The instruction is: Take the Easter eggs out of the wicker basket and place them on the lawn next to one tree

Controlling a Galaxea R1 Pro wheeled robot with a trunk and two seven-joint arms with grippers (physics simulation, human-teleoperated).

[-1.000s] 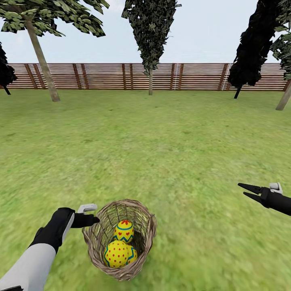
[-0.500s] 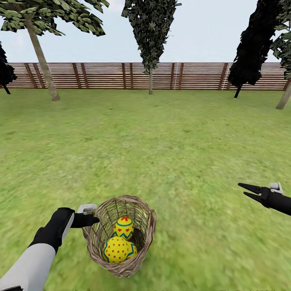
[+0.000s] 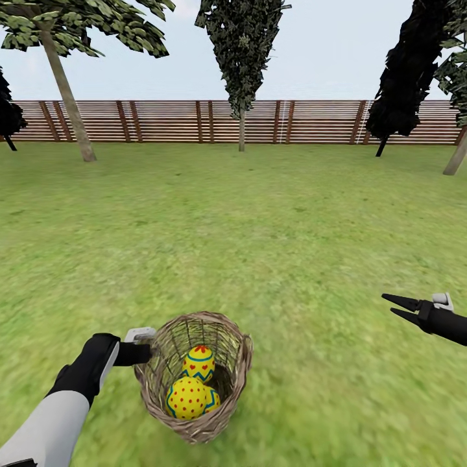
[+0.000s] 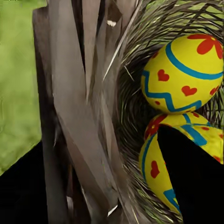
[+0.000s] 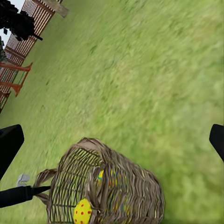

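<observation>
The left gripper [image 3: 141, 353], fingers clamped on the rim of the brown open-weave wicker basket [image 3: 194, 425], has tipped and dragged it slightly since a second ago. The yellow patterned Easter eggs [image 3: 198, 364] remain inside on the green lawn [image 3: 259, 227], none removed yet. The right gripper [image 3: 397, 307] hangs well apart, fingers open.

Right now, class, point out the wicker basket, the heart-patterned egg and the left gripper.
wicker basket [image 3: 237, 363], head view, right wall.
heart-patterned egg [image 3: 199, 364], head view, egg's middle.
left gripper [image 3: 146, 353], head view, fingertips at the rim.
</observation>
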